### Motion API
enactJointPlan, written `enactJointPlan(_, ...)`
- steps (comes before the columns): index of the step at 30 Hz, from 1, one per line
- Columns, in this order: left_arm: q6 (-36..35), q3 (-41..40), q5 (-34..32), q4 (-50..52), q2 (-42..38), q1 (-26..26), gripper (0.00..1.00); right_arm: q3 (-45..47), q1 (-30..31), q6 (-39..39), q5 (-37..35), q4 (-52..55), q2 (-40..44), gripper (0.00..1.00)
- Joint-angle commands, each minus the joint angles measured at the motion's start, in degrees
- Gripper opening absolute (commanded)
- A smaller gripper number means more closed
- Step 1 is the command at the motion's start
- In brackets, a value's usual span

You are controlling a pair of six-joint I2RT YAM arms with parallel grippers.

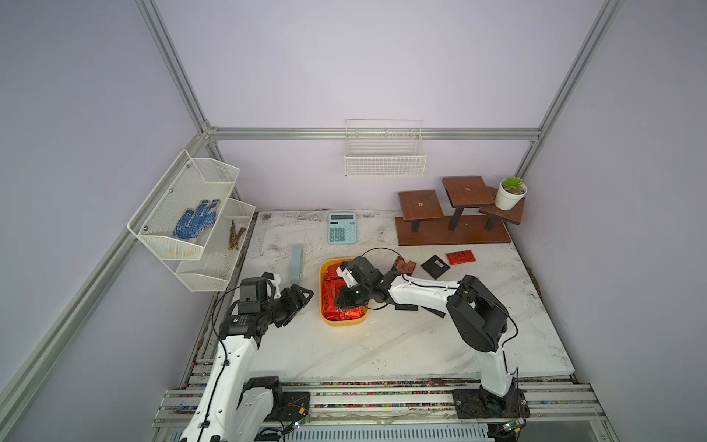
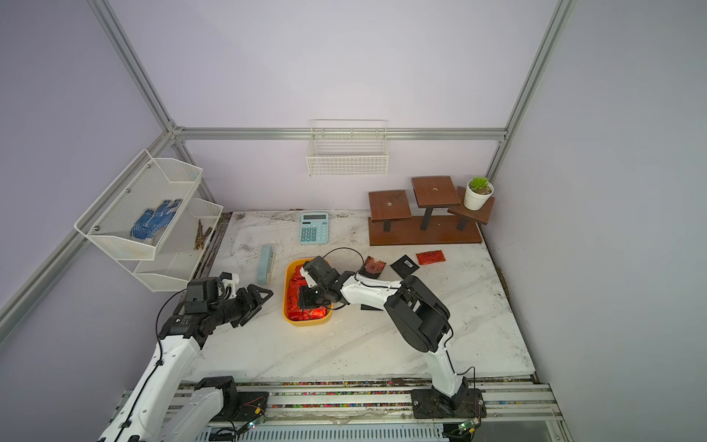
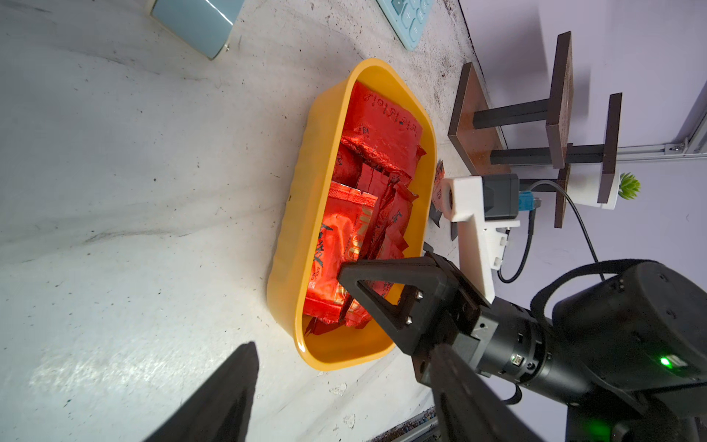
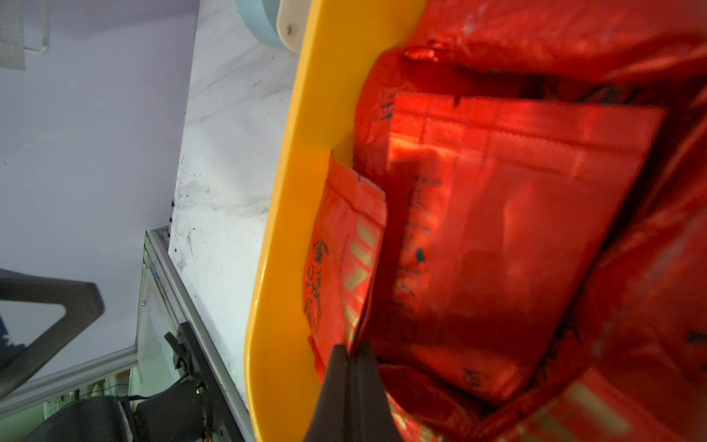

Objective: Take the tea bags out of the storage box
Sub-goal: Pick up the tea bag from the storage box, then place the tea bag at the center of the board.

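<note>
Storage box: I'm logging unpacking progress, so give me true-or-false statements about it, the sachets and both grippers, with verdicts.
The storage box is empty. False: red sachets fill it.
The right gripper is shut on the edge of a gold-striped sachet inside the box. True.
The left gripper holds a sachet. False: it is open and empty, beside the box.
Several sachets lie on the table outside the box. True: reddish-brown sachet, black sachets, loose red sachet.

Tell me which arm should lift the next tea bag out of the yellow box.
Right. The right tool sits shut among the tea bags inside the storage box; the left tool hangs open outside it, beside its rim.
</note>
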State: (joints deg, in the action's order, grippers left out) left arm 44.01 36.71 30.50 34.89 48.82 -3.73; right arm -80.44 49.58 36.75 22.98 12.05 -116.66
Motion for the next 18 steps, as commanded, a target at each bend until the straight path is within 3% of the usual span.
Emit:
enactJointPlan(1,0.5,1.7,1.1,-0.9,-1.6,-0.3,0.74,1.1,-0.6,0.7,1.4,-1.8,4.1,0.00)
enactJointPlan(9,4.1,2.7,2.2,-2.5,-2.4,-0.1,0.75,8.1,-6.7,1.9,2.9,-3.5,14.6,0.00)
enactJointPlan(18,9.0,2.3,0.0,-7.7,-3.0,4.5,0.78,18.1,-20.7,2.8,6.8,-5.3,25.5,0.00)
